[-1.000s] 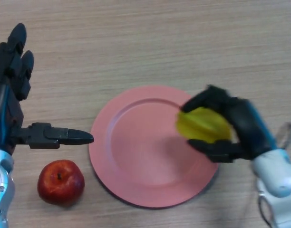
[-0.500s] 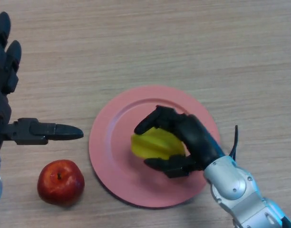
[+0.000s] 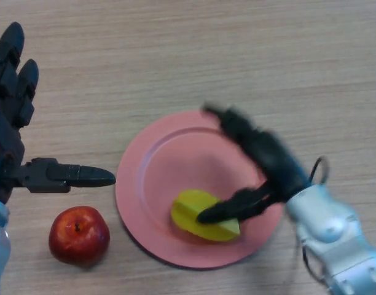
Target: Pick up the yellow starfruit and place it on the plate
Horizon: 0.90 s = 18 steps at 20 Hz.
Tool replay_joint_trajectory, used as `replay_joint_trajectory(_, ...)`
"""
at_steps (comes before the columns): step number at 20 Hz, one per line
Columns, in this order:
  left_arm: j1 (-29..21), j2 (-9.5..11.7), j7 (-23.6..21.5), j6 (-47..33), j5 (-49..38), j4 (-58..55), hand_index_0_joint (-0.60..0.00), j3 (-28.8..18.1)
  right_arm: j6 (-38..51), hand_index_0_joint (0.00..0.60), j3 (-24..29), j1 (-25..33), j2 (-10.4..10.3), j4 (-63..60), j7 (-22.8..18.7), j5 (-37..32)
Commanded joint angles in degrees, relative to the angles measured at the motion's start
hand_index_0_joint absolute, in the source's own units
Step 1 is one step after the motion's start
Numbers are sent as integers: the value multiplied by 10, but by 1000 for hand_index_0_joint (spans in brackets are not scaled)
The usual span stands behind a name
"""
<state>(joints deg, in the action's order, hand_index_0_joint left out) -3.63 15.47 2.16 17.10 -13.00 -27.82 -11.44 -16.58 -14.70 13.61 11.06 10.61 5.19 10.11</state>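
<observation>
Yellow starfruit (image 3: 203, 215) lies on the round pink plate (image 3: 157, 160), in its near part. Right hand (image 3: 262, 157) above the plate, fingers spread straight, thumb tip over the fruit's right end (contact unclear). Left hand (image 3: 10, 135) at the table's left, fingers straight, thumb pointing at the plate. Red apple (image 3: 78, 235) on the light wooden table (image 3: 237, 55), just left of the plate.

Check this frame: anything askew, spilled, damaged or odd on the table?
Nothing stands out. The starfruit lies intact on the pink plate, inside the rim. The right robot hand is open above it, thumb by the fruit. The red apple sits whole on the table beside the plate; the left robot hand is open at the left edge.
</observation>
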Motion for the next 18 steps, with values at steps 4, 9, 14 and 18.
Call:
replay_joint_trajectory(4,3,10,13,-10,-15,-77,0,-16,2,0,128,-25,-1,169,51,-82)
replay_joint_trajectory(9,1,12,9,-4,0,-73,0,-16,-26,0,171,-34,21,240,-6,-232)
replay_joint_trajectory(14,-6,12,29,6,24,-61,0,-11,-23,0,168,-35,24,229,-5,-238)
replay_joint_trajectory(18,-11,17,20,-10,26,-56,0,-17,-35,0,174,-37,27,231,7,-241)
